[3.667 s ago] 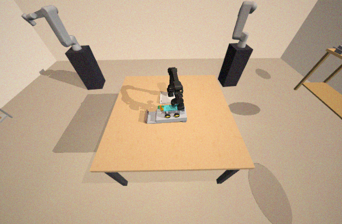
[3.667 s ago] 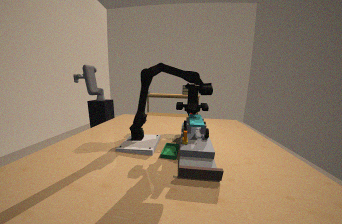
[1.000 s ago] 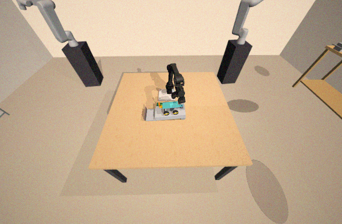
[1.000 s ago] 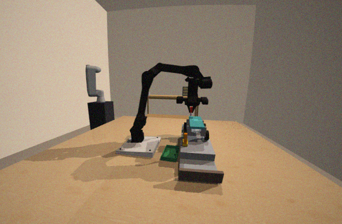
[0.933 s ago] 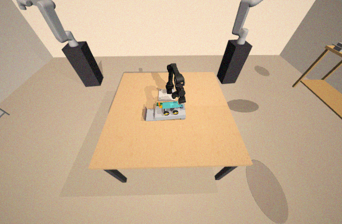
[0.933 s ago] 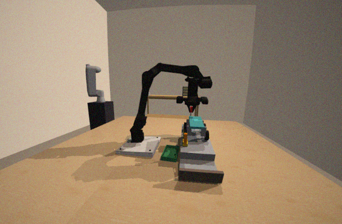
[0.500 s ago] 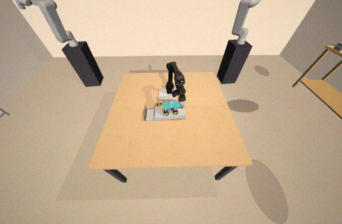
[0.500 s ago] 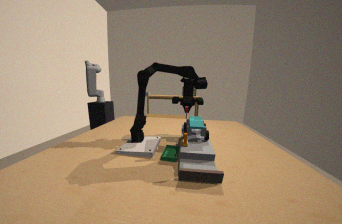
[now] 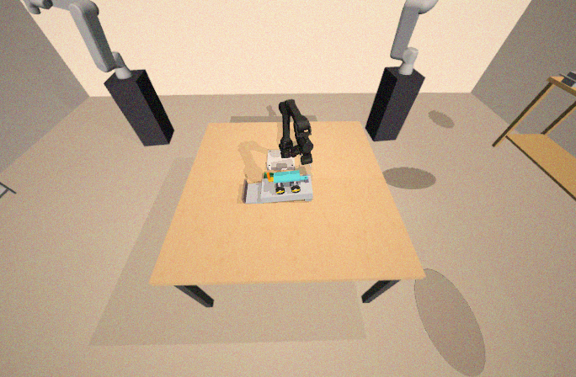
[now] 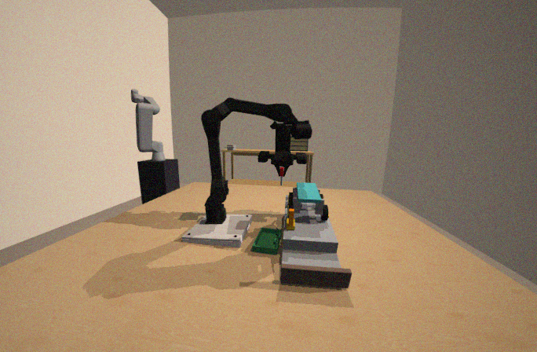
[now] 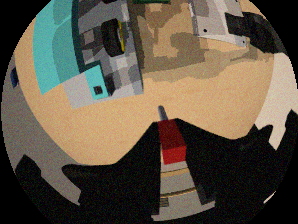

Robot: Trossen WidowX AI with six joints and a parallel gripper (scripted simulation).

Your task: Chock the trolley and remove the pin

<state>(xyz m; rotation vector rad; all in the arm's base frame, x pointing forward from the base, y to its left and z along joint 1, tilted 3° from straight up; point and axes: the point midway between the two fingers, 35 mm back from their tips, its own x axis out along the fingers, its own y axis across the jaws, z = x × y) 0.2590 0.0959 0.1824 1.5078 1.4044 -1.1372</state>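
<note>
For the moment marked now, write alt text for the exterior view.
A black robot arm's hand grips the red-headed stop pin in the air. Nearby, a teal-topped trolley stands on a grey ramp, an orange-handled chock at its downhill end; a green tray lies beside the ramp.
</note>
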